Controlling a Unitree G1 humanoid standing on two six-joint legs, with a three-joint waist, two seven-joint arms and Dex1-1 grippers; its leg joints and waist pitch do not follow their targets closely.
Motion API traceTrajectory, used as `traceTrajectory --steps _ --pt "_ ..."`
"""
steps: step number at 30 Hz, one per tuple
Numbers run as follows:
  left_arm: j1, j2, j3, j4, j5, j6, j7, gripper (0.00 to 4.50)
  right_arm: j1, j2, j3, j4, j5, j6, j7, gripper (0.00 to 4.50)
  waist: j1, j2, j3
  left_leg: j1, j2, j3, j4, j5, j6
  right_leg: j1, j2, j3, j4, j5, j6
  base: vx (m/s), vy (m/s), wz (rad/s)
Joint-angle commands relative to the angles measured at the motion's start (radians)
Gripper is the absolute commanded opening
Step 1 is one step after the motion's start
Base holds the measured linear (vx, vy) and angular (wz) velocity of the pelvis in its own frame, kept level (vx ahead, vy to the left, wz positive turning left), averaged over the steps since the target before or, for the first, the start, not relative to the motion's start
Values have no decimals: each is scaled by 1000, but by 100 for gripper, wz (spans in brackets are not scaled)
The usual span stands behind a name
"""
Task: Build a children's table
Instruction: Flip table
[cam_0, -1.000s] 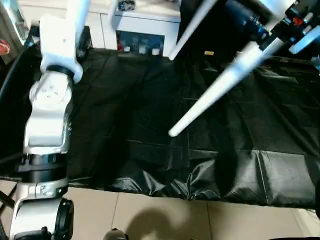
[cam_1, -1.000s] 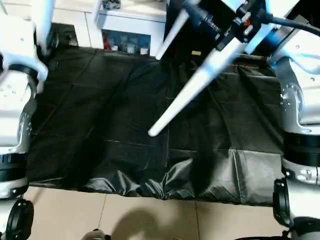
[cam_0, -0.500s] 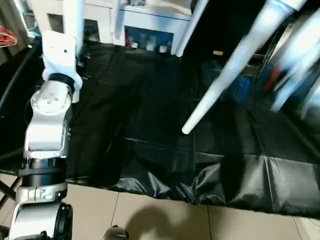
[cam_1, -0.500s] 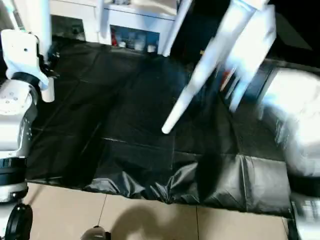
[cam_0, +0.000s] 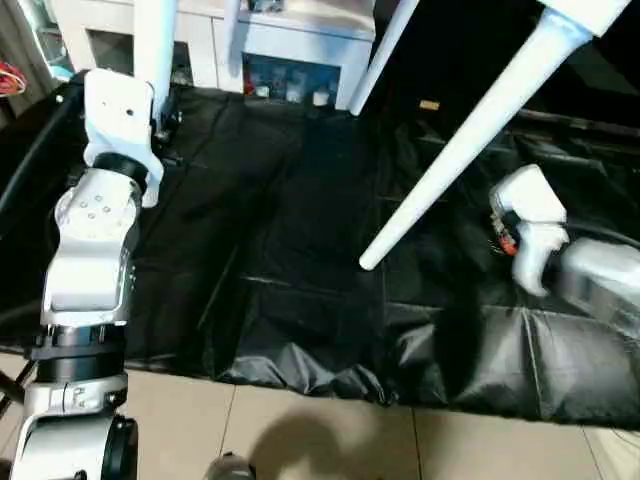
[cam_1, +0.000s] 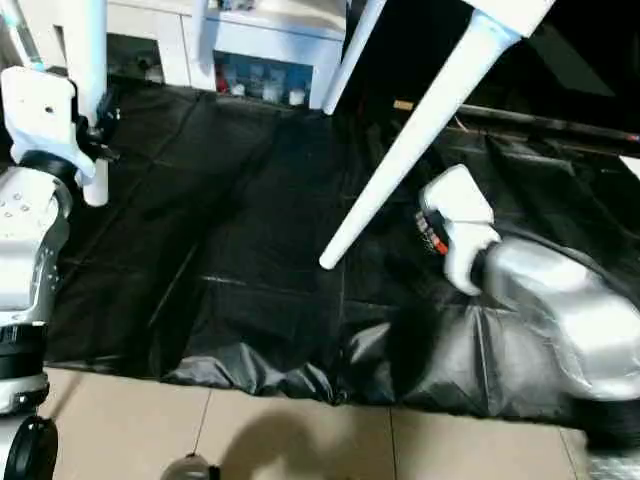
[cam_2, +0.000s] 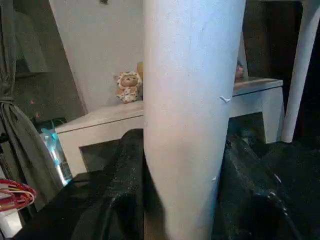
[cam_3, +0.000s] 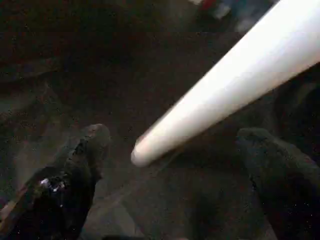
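The left tool (cam_2: 182, 200) was closed on a white leg (cam_2: 192, 115) of the children's table, its two black fingers (cam_2: 125, 190) pressed to either side of the shaft; in the left eye view that leg (cam_0: 155, 45) rose out of the top of the frame beside the left arm (cam_0: 95, 240); the right tool (cam_3: 170, 175) stood wide open and held nothing, its fingers (cam_3: 82, 165) well apart to either side of the free tip of another leg (cam_3: 230, 85), without touching it.

That other leg (cam_0: 470, 135) slanted down from the upper right, its narrow end hanging in the air above the black sheet (cam_0: 300, 250) spread over the floor; two more legs (cam_0: 385, 50) stood further back, in front of the white cabinet (cam_0: 290, 40); the tabletop itself could not be made out.

The main risk, as I judged it, lay with the slanting leg; since nothing gripped it at its lower end, its seat in the socket above was unconfirmed, and it could drop or swing loose; a careless closing of the right tool could knock the tip aside rather than catch it; the left grip bore on a smooth round shaft, so any twist could let it slide; the creased sheet might snag a falling leg.
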Motion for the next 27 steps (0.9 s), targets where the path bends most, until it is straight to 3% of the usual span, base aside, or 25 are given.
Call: traceTrajectory --steps 1,2,3,6,7,8,9,10,11,12,14,18,27 --pt "-17 -3 -13 -43 -21 -40 -7 166 -28 35 -16 76 -28 -91 -64 450 -7 15 -77 22 19 -6 -81 -266 -61 43 -53 44 -78 -262 -113 0 0 0" --pt "-17 -3 -13 -43 -21 -40 -7 166 -28 35 -16 76 -28 -91 -64 450 -6 16 -78 21 20 -5 -81 -252 -65 46 -51 46 -74 -225 -120 0 0 0" --pt "-14 -2 -15 -41 -22 -44 -7 166 -52 77 -11 146 -43 -145 -91 450 -5 15 -80 23 20 -3 -80 -239 -64 46 -50 47 -70 -188 -127 0 0 0" --pt "-9 -1 -15 -41 -24 -47 -10 166 -79 143 -25 220 -13 -185 -86 450 -7 19 -81 22 19 -2 -80 -230 -57 49 -49 48 -67 -160 -140 0 0 0" --pt "-6 -1 -14 -44 -24 -46 -11 166 -88 163 -31 250 -17 -205 -93 450 -7 10 -81 21 19 0 -79 -223 -54 50 -49 48 -66 -153 -140 0 0 0" --pt "-4 0 -14 -46 -24 -46 -12 166 -94 175 -34 270 -23 -218 -100 450 -5 15 -81 21 20 -2 -81 -214 -53 51 -49 48 -64 -145 -143 0 0 0" --pt "1 0 -11 -48 -24 -46 -13 166 -101 195 -37 307 -28 -238 -99 423 -7 16 -80 21 20 -1 -81 -216 -54 51 -50 48 -63 -146 -144 0 0 0" --pt "10 1 -8 -51 -25 -49 -15 166 -114 231 -52 369 -26 -276 -107 416 -9 7 -80 19 19 1 -81 -224 -54 51 -52 48 -65 -161 -144 0 0 0" --pt "10 1 -8 -51 -25 -49 -15 166 -114 231 -52 369 -26 -276 -107 416 -9 7 -80 19 19 1 -81 -224 -54 51 -52 48 -65 -161 -144 0 0 0" --pt "18 1 -6 -54 -27 -52 -16 166 -124 257 -68 415 -13 -312 -104 413 -7 14 -79 22 21 1 -83 -233 -56 49 -53 49 -67 -180 -141 0 0 0" --pt "25 3 -6 -55 -26 -51 -15 166 -136 275 -78 459 -6 -352 -100 393 -6 9 -79 22 22 1 -84 -237 -56 50 -55 48 -65 -189 -140 0 0 0" --pt "43 8 -2 -58 -27 -52 -11 166 -146 306 -102 507 14 -406 -79 365 -5 14 -78 25 23 1 -86 -244 -57 48 -53 49 -67 -193 -132 0 0 0" --pt "70 6 -6 -51 -31 -74 -10 164 -128 332 -98 527 18 -491 -4 284 -5 10 -78 21 22 2 -86 -231 -47 49 -53 50 -67 -187 -133 0 0 0"
